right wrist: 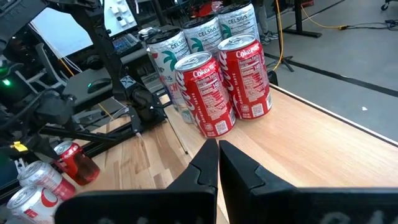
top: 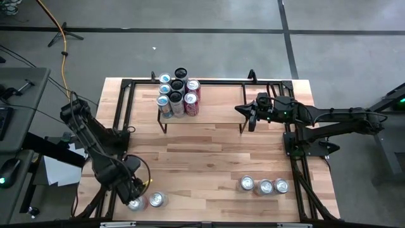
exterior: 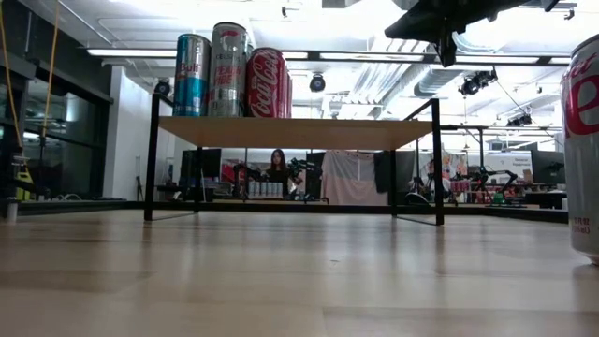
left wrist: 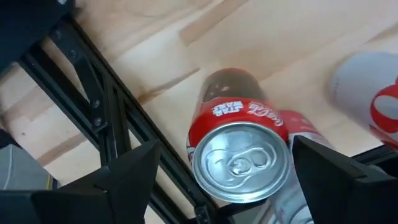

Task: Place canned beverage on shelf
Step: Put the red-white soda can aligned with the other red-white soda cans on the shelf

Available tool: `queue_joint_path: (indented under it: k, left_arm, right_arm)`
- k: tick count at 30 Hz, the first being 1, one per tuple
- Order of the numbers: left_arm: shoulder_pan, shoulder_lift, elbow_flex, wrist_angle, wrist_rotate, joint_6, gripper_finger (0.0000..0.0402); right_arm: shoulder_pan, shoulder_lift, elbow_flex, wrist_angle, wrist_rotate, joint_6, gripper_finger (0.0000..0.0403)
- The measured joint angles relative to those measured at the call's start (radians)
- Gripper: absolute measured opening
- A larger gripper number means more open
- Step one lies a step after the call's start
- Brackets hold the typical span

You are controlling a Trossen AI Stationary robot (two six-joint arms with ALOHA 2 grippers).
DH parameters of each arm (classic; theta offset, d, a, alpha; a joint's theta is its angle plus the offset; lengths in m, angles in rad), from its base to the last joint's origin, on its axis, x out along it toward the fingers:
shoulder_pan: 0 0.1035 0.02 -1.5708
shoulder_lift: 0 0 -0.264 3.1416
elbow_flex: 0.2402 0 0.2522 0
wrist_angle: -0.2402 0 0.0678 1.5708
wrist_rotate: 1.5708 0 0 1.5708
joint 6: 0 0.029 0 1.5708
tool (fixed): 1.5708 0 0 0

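Down at the near left corner of the tabletop (top: 209, 158), the left claw (left wrist: 221, 180) hangs over a red can (left wrist: 239, 163), its two fingers (left wrist: 127, 180) spread wide on either side of the can's silver top. The fingers stand clear of the can, so nothing is gripped. A white can (top: 156, 200) stands just beside the red one.

The shelf (top: 215, 104) sits at the far side of the tabletop. On its left end stands a tight cluster of cans (top: 177, 96), upright and touching: two red ones (right wrist: 224, 87) on the right of the group, with white and blue ones to their left. The rest of the shelf's plank is bare.

The right claw (right wrist: 217, 158) hovers above the right end of the shelf, fingers pressed together and holding nothing, pointing along the plank toward the cluster.

Three more cans (top: 263, 185) stand in a row near the right front edge of the tabletop, well apart from the shelf.

In the low view a person (exterior: 278, 168) shows in the room beyond, under the shelf.
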Motion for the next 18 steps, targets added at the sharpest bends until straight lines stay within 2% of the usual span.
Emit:
queue_joint_path:
  k: [5,18]
  left_arm:
    - [0.0,0.0,-0.056,0.116,0.013,-0.002,0.0305]
    - [0.004,-0.001,-0.141,0.202,0.017,-0.031,0.0305]
  right_arm:
    - [0.0,0.0,0.0,-0.005,0.0,0.007,0.0]
    - [0.0,0.0,0.0,-0.023,0.0,0.007,0.0]
